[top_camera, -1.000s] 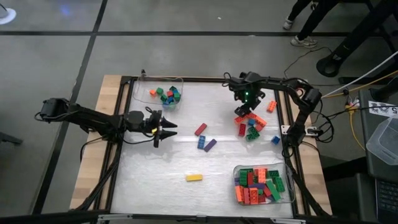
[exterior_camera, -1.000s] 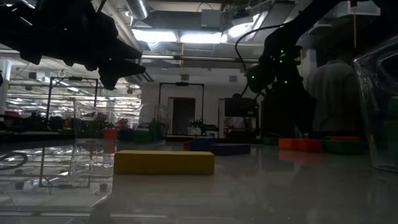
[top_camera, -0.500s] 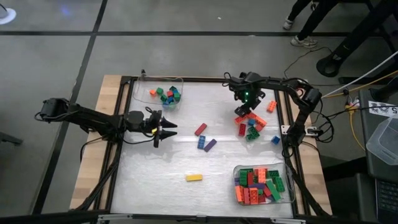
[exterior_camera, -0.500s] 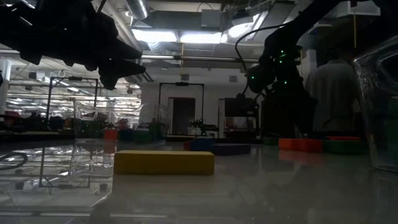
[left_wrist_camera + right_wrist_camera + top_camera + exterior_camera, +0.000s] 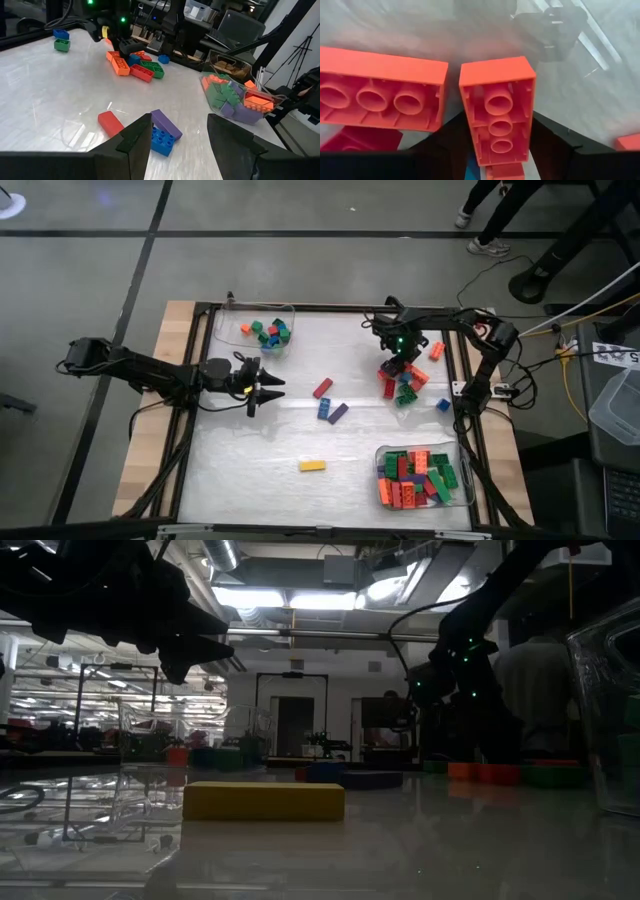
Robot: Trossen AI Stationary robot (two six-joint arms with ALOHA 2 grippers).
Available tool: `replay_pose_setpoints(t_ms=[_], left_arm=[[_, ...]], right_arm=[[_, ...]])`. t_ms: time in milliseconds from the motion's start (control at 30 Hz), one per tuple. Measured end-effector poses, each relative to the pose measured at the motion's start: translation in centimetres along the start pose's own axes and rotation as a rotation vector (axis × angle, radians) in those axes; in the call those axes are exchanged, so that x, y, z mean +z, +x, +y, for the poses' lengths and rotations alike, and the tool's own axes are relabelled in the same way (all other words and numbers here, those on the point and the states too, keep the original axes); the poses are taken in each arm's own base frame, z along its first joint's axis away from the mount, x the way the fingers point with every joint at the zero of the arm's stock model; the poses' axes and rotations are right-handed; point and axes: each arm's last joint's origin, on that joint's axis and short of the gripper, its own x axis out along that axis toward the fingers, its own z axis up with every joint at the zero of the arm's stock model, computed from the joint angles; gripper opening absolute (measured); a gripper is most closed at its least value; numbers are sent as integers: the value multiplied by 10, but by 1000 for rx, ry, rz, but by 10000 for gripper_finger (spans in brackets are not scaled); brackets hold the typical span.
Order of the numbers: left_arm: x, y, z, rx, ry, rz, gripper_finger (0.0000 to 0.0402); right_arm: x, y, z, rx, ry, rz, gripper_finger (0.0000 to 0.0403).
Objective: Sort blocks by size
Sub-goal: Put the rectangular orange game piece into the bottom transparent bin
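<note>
Blocks lie loose on the white table: a red one [image 5: 322, 388], a blue one [image 5: 324, 409], a purple one [image 5: 338, 413] and a yellow one [image 5: 312, 465]. A mixed pile [image 5: 405, 380] sits at the far right. My right gripper [image 5: 398, 365] points down into this pile, open, with its fingers on either side of an orange block [image 5: 497, 110] that lies hollow side up. My left gripper [image 5: 268, 388] hovers open above the table's left side, pointing toward the red, blue and purple blocks [image 5: 162, 132]. My right gripper comes from above with one finger [image 5: 451, 142] along each long side [image 5: 470, 125] of the orange block. The block lies flat among the pile. Whether the fingers touch it, I cannot tell.
A clear tray [image 5: 268, 332] with small blocks stands at the far left. Another tray [image 5: 420, 477] with longer blocks stands at the near right. Single blocks lie near the right edge, one orange [image 5: 436, 350] and one blue [image 5: 443, 405]. People stand beyond the far edge.
My right gripper has sunk toward the pile at the far right, still pointing down. The blocks have stayed in place.
</note>
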Motion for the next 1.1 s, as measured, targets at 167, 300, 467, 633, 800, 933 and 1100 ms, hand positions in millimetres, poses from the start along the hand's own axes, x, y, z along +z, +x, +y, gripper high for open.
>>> replay_pose_setpoints(t_ms=[167,300,467,633,800,933,1100], left_arm=[[0,0,0,3,1,-2,178],[0,0,0,10,0,-4,178],[0,0,0,10,0,-4,178],[0,0,0,10,0,-4,178],[0,0,0,10,0,-5,178],[1,0,0,9,0,-8,178],[1,0,0,9,-1,-8,178]], right_arm=[[3,-3,1,1,-5,-16,136],[12,-16,3,9,-12,-70,136],[17,-43,12,87,-19,-69,136],[11,-73,47,205,-121,-46,153],[-19,-99,102,219,-258,-43,142],[-63,-110,150,210,-348,-57,146],[-133,-106,203,155,-419,-52,157]])
